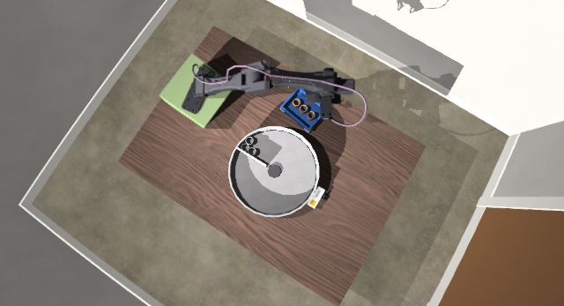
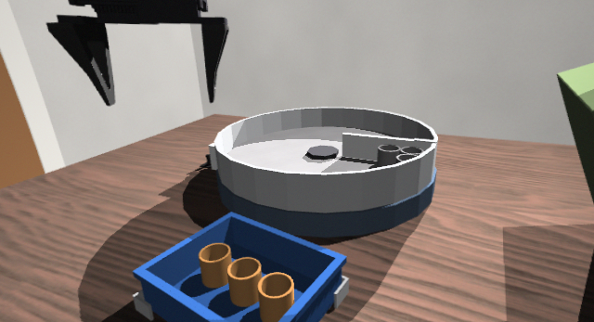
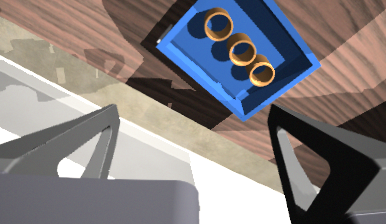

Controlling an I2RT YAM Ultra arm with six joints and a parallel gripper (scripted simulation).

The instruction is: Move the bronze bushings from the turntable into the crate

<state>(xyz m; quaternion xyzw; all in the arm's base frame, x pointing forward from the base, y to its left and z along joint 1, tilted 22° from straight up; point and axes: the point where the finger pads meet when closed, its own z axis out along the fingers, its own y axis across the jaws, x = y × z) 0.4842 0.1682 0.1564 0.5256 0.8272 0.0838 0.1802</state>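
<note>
Three bronze bushings (image 2: 215, 273) (image 3: 238, 39) stand upright in a row inside the blue crate (image 1: 295, 119) (image 2: 289, 236) (image 3: 196, 75). The turntable (image 1: 273, 205) (image 2: 320, 192) is a round tray with a high white rim. Three dark grey steel bushings (image 2: 388, 157) stand close together on it, beside the divider wall; no bronze one shows there. My gripper (image 2: 161, 102) (image 3: 193, 112) is wide open with nothing between its fingers. It hangs above the table, higher than the crate; in the wrist view the crate lies beyond the fingertips. The arm partly covers the crate's edge in the top view.
The crate stands close beside the turntable. A divider (image 1: 252, 157) (image 2: 359, 147) runs from the turntable's rim toward its dark centre hub (image 1: 275, 169) (image 2: 322, 152). A white box with a yellow patch (image 1: 313, 202) sits at the rim. A green block (image 1: 176, 87) (image 2: 580, 83) stands near the arm.
</note>
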